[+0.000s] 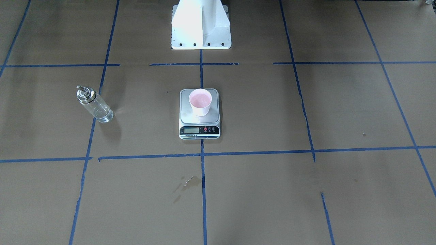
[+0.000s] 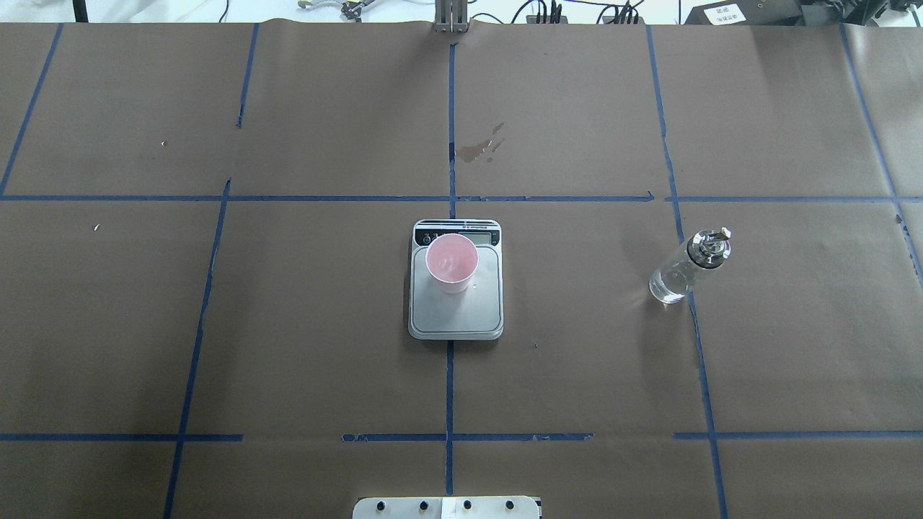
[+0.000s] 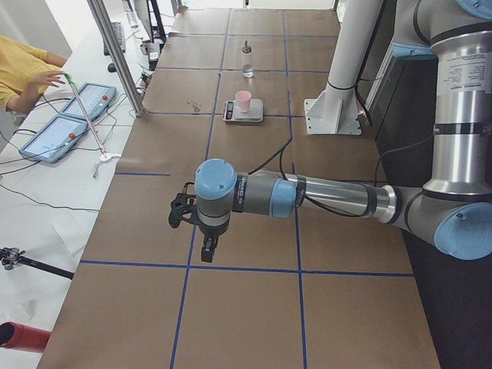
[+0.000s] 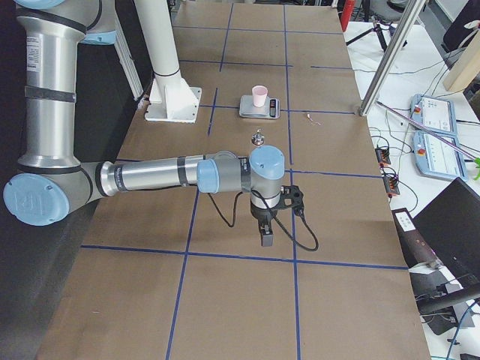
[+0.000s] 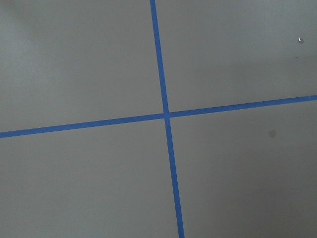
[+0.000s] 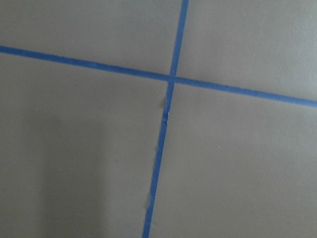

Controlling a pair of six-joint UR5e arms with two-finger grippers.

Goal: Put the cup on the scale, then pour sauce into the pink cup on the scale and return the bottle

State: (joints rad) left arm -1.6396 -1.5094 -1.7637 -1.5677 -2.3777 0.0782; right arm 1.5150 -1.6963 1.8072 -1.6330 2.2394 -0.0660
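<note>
Fingers on the left gripper (image 3: 206,254) and right gripper (image 4: 265,238) showed only in the side views, so I could not tell whether they were open or closed. Each hung over bare table (image 2: 288,324) at its own end, well apart from the task's things, and each wrist view showed only paper and blue tape. Nearer the middle, the scale (image 2: 461,317) lay on the centre line with the cup (image 2: 451,261) upright on the far part of its platform, so that step looked done. Off to the right, the bottle (image 2: 681,274) stood upright and well apart from the scale, with some clear sauce (image 2: 667,288) in it. A sheen inside the cup hinted at liquid, though I could not be sure; if so, the pour and return were done too. Farther off lay a stain (image 2: 479,148).
</note>
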